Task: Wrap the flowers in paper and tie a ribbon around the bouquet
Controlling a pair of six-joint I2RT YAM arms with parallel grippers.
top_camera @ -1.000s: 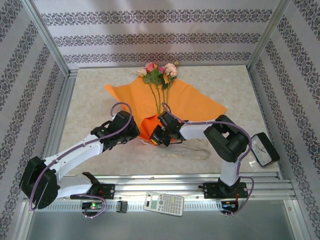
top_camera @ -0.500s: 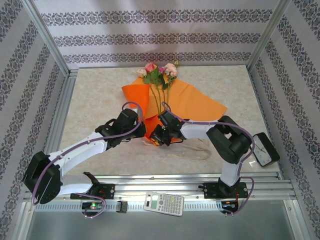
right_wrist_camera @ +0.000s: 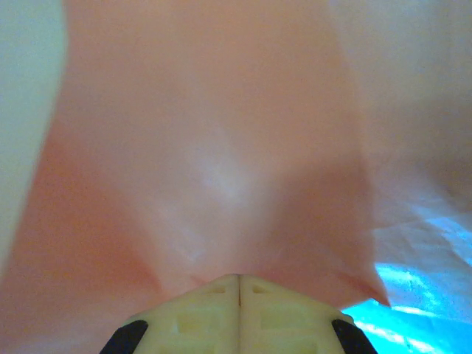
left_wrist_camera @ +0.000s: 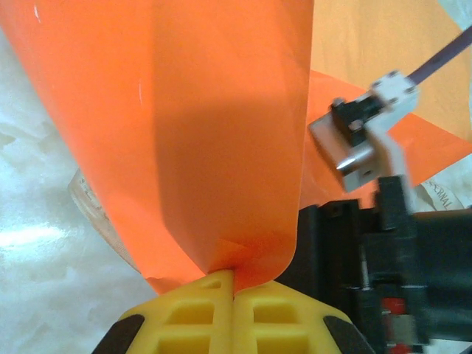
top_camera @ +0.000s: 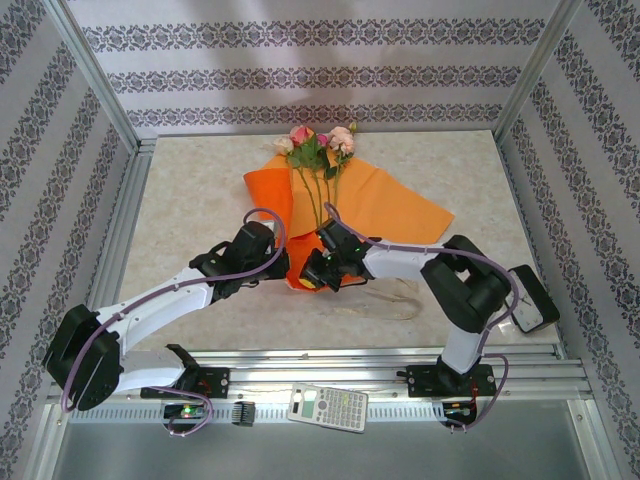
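You're mid-wrap: left gripper (left_wrist_camera: pixel 234 274) and right gripper (right_wrist_camera: pixel 238 279) each pinch the creased orange paper sheet (top_camera: pixel 400 205), left flap raised beside the long-stemmed pink and cream roses (top_camera: pixel 318 150) mid-table (pale raffia ribbon (top_camera: pixel 380 300) lies untied nearby).

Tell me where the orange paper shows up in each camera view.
Top external: paper mid-table, under the flowers.
Left wrist: paper upper left and centre, folded edge pinched in the left gripper.
Right wrist: paper across most of the frame, pinched in the right gripper.
Shared landmark: the paper's pinched near end.
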